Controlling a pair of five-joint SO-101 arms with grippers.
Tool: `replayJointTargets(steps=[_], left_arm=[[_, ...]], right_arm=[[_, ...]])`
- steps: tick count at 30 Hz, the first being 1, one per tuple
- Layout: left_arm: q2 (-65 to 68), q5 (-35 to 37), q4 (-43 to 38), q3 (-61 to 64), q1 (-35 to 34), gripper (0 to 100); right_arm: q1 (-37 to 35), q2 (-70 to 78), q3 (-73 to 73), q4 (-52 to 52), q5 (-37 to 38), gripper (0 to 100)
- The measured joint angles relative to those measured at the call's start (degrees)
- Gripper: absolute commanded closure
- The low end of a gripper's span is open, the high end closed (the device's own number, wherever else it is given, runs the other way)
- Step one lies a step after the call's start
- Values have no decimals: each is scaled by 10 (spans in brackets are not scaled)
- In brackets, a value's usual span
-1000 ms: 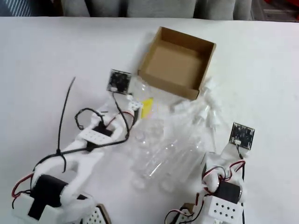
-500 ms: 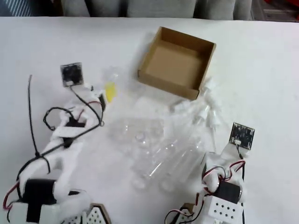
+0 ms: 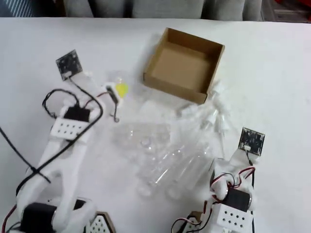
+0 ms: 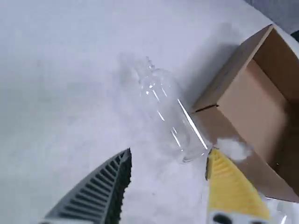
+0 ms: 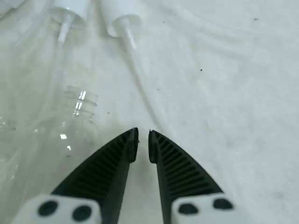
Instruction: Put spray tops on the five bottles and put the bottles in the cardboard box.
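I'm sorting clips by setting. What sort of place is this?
Probably an indoor robot-testing tabletop, not a factory: a white-covered table with what look like grey chair backs behind it, loose clear plastic bottles and an open brown cardboard box.

The brown cardboard box (image 3: 173, 89) stands open-topped on the desk (image 3: 277, 73). Clear plastic bottles (image 3: 167, 158) lie on their sides in a loose cluster in front of it. One more clear bottle (image 4: 172, 119) lies on its side apart from them, its base near a box corner. White spray tops (image 3: 219, 115) with thin tubes lie loose beside the cluster
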Motion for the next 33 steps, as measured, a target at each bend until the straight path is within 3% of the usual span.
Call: replayJointTargets(steps=[5, 12, 17, 33], left_arm=[[93, 84, 33, -102, 4, 744], [273, 161, 134, -284, 4, 744], [366, 208, 163, -379, 6, 744], [560, 241, 166, -583, -24, 744]], right_arm=[[0, 0, 0, 0, 0, 982], [0, 0, 0, 0, 0, 982], [0, 0, 0, 0, 0, 982], [0, 0, 0, 0, 0, 982]])
